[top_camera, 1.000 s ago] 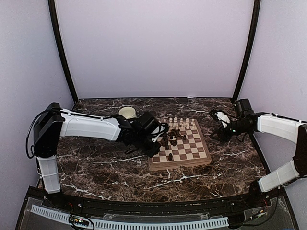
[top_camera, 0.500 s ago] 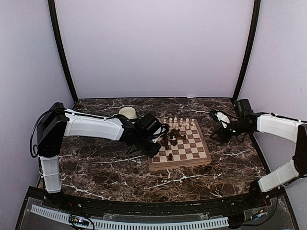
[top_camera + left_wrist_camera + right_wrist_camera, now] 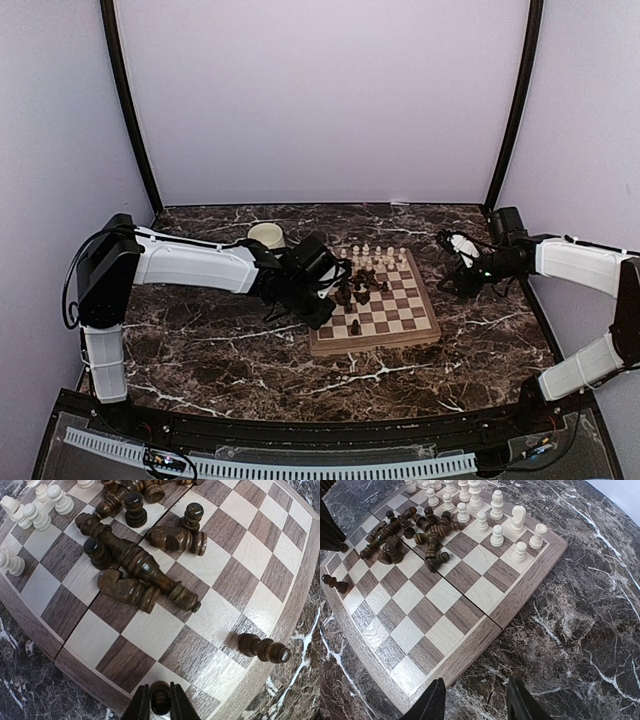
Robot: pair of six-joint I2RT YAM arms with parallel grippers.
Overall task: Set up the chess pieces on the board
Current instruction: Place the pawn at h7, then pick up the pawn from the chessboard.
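Between lilac walls (image 3: 320, 100) on marble (image 3: 220, 350), left hand (image 3: 159, 692) grips a pawn (image 3: 160, 702), right hand (image 3: 476, 681) open.

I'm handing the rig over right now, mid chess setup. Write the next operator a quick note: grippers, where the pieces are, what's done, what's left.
Left gripper: shut on a held dark piece, upright over a square at the edge of the board.
Right gripper: open, holding nothing, above the table beside the board.
Done: the cream pieces stand upright in rows along the far side.
Left: the dark heap sits mid-board, mostly tipped over. A stray dark piece stands upright at the rim. The dark rows are not yet set.
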